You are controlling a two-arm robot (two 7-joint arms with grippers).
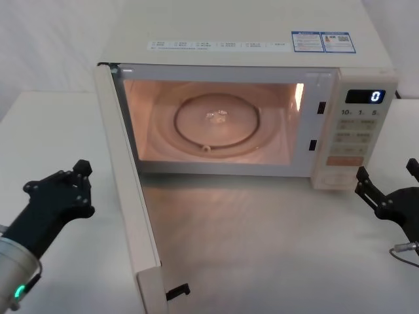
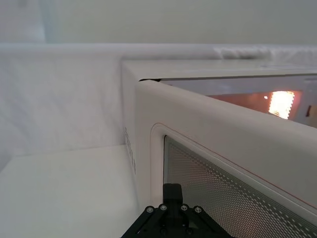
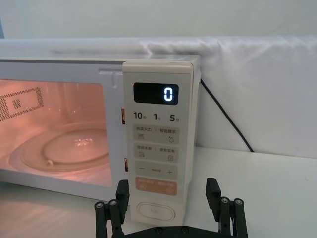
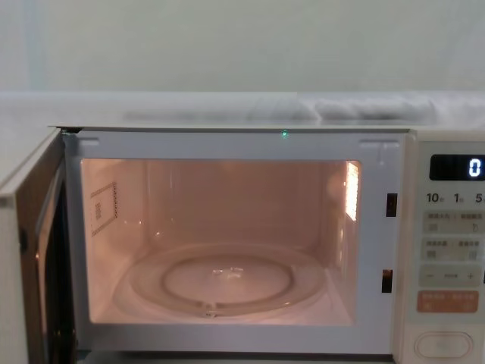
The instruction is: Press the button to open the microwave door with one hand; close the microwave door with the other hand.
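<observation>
A white, smooth tabletop [image 1: 275, 242] is seen beneath a cream microwave, with pale draped cloth [image 3: 267, 89] hung along the wall behind it. The microwave door [image 1: 127, 196] is swung wide open toward the robot's left, its smooth cream shell rounded at the corners and its window finely perforated in the left wrist view; the lit cavity is tinted orange-pink, and a round glass turntable [image 1: 216, 123] is laid inside. On the narrow control panel [image 1: 353, 131] a glowing "0" is displayed, and the button [image 3: 156, 211], a wide rounded oblong, is set at the panel's foot under an orange key [image 3: 156, 187]. The right pincer [image 3: 171, 203], black and angular, is held just before the button with its fingers spread apart. The left pincer [image 1: 77, 180] is held near the door's outer face, apart from it; its fingers appear drawn together.
</observation>
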